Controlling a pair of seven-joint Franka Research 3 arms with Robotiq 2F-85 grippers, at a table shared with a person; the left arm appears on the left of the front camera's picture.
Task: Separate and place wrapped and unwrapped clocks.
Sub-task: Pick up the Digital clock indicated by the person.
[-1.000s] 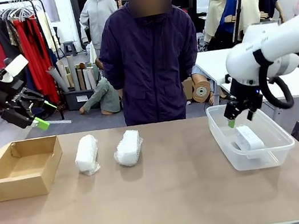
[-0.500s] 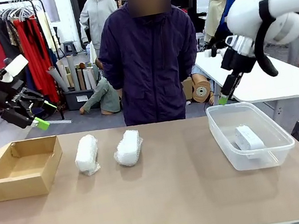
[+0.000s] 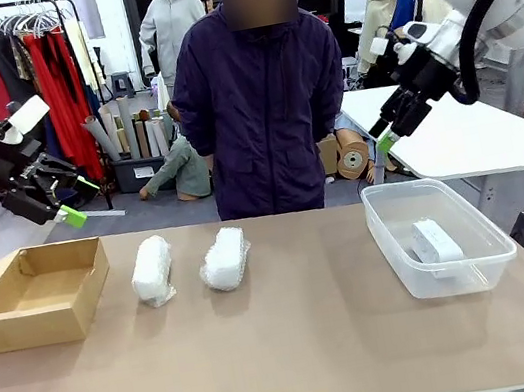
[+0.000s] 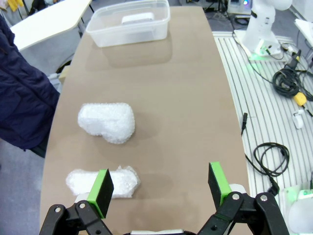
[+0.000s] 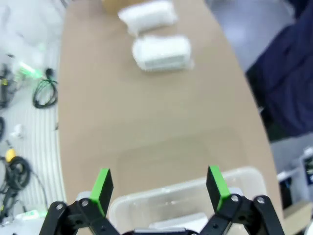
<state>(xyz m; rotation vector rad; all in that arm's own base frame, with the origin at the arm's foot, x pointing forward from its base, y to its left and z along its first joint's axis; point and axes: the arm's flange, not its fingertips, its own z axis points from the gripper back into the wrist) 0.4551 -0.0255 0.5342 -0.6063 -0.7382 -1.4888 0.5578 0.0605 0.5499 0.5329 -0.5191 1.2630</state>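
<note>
Surface [image 3: 321, 358]: cardboard box [image 3: 41, 296] at the left end, clear tub [image 3: 391, 234] at the right. Left wrapped clock [image 3: 151, 269] and right wrapped clock [image 3: 224, 258] lie side by side nearer the box, not touching. Bare clock [image 3: 436, 241] is in the tub. Left tool [image 4: 161, 181] and right tool [image 5: 157, 183] are both spread wide, empty and raised. Likely next: the left tool takes the bundle nearest the box. Straddle its narrow width and close gently, since the wrap gives.

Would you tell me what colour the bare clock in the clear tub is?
The clock is white, clearest in the front view.
</note>
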